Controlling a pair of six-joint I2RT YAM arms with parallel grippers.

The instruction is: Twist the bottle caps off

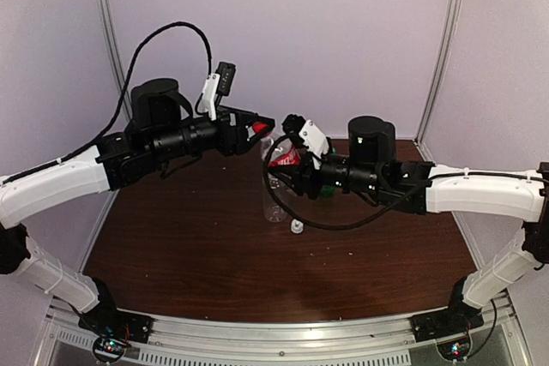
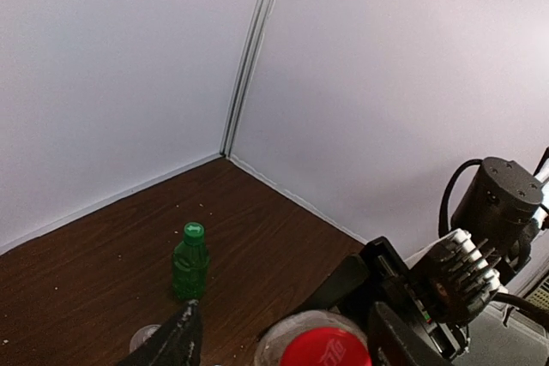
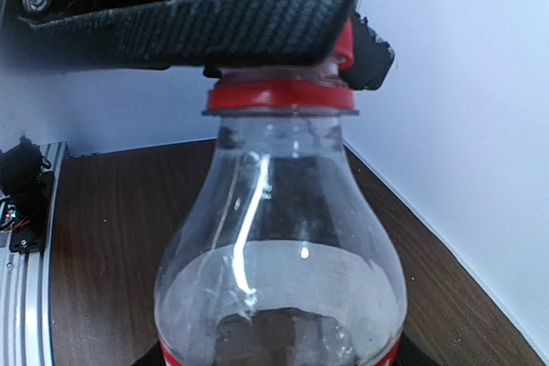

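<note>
My right gripper [image 1: 290,169] is around the clear bottle with the red label [image 1: 289,158] and holds it tilted over the table. The bottle [image 3: 279,263] fills the right wrist view and hides my fingers. Its red cap [image 1: 258,129] is on the neck. My left gripper [image 1: 257,126] is open, its fingers on either side of the cap [image 2: 326,351], the right finger closest. The green bottle [image 2: 190,263] stands with its green cap [image 2: 194,231] on. The clear unlabelled bottle [image 1: 274,199] stands under the grippers. A white cap [image 1: 297,227] lies on the table beside it.
The dark wooden table [image 1: 189,246] is closed in by pale walls at the back and sides, with metal corner posts [image 1: 107,32]. The green bottle [image 1: 328,188] is partly hidden behind my right arm. The left arm's cable [image 1: 163,36] loops above that arm.
</note>
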